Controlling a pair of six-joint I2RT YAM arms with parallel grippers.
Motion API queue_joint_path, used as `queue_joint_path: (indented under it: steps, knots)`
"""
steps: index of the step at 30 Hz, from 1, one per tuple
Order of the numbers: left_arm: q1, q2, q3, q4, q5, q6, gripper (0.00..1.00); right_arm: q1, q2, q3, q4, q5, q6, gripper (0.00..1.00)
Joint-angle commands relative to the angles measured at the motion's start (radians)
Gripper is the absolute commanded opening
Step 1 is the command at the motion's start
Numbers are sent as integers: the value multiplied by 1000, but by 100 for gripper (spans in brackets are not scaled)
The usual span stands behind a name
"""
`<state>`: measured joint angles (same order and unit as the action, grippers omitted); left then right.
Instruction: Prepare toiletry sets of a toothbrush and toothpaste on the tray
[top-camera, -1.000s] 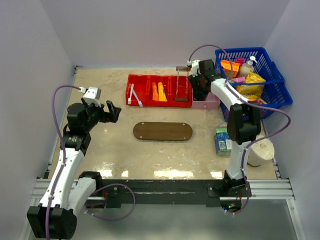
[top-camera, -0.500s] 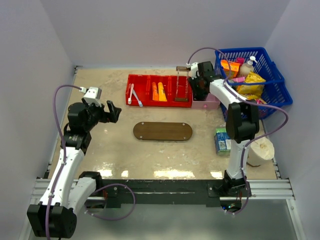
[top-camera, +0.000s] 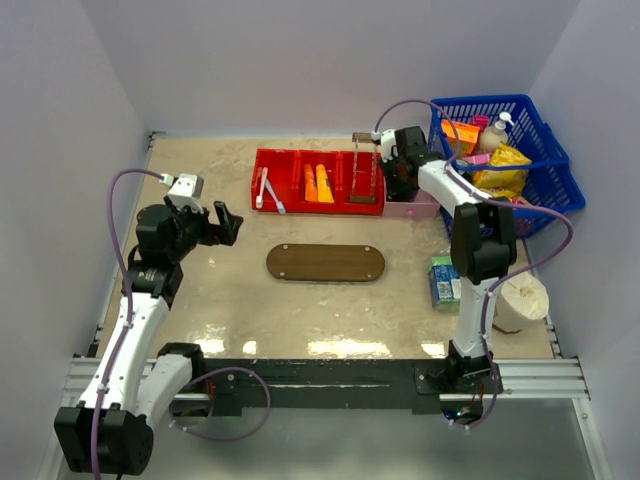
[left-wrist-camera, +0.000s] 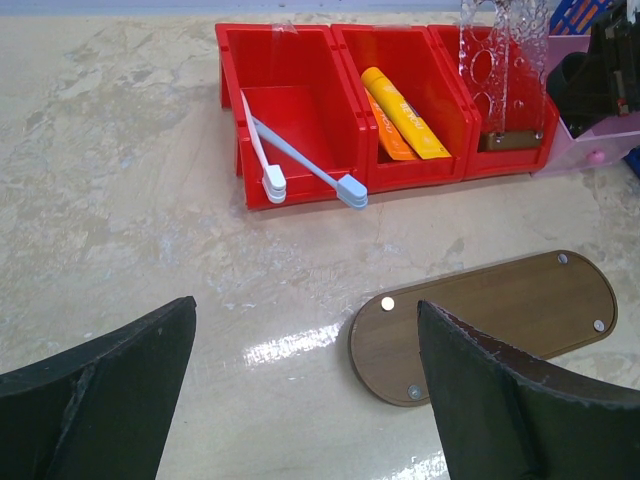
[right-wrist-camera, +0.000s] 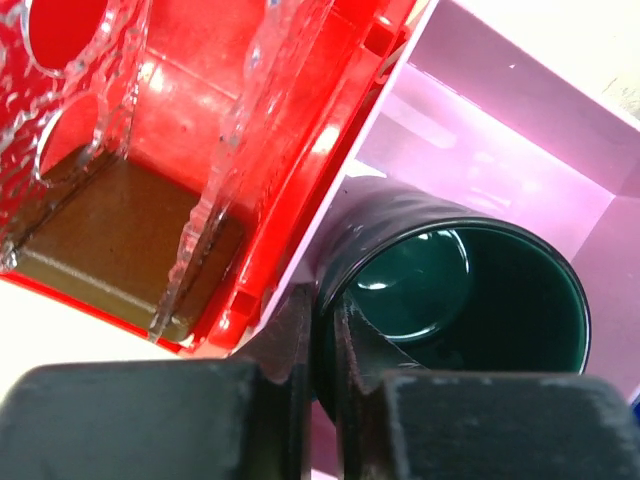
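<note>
A white and a light blue toothbrush lie crossed in the left compartment of the red bin (top-camera: 290, 160). An orange and a yellow toothpaste tube (top-camera: 318, 183) (left-wrist-camera: 403, 112) lie in its middle compartment. The dark brown oval tray (top-camera: 325, 263) (left-wrist-camera: 500, 320) lies bare on the table, nearer than the bin. My left gripper (top-camera: 228, 222) (left-wrist-camera: 305, 303) hovers open to the left of the tray, holding nothing. My right gripper (top-camera: 400, 180) (right-wrist-camera: 320, 300) reaches into the pink box (top-camera: 420, 208) (right-wrist-camera: 500, 130). It is shut on the wall of a dark green cup (right-wrist-camera: 470, 290), one finger inside the rim and one outside.
A clear acrylic rack on a brown base (top-camera: 364, 180) (right-wrist-camera: 110, 240) fills the bin's right compartment, beside the pink box. A blue basket (top-camera: 540, 150) of goods stands at the back right. A green carton (top-camera: 444, 280) and a pale bowl (top-camera: 520, 300) sit near the right arm.
My right gripper has closed its jaws on the cup's rim and shifted slightly downward. The left arm has not moved.
</note>
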<state>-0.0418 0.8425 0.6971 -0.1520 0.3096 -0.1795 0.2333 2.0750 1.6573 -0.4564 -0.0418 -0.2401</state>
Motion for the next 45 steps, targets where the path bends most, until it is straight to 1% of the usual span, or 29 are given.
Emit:
queue_joint_path:
  steps: [1,14,19,25,29,33,35,39,44,45]
  knots:
    - [-6,-2,27,19,-6,5,96,-5,-16,28,10,3,-27,0]
    - [-6,-14,22,19,16,12,96,1,-76,110,-73,62,-99,0]
    - [-6,-23,16,25,20,15,96,20,-141,69,-50,57,-103,0]
    - [-6,-23,16,22,16,15,96,60,-213,71,-57,106,-117,0]
    - [-6,-23,16,20,13,15,96,81,-251,76,-70,112,-117,0]
    - [-6,-22,16,20,10,15,96,127,-283,76,-87,120,-108,0]
    - [-6,-22,18,16,-13,14,96,152,-308,73,-96,135,-105,0]
    - [-6,-20,21,3,-41,12,96,236,-342,67,-113,143,-93,0]
    - [-4,-17,21,3,-44,11,96,314,-397,47,-128,89,-61,0]
    - [-6,-17,21,5,-44,11,96,325,-406,35,-130,59,-47,0]
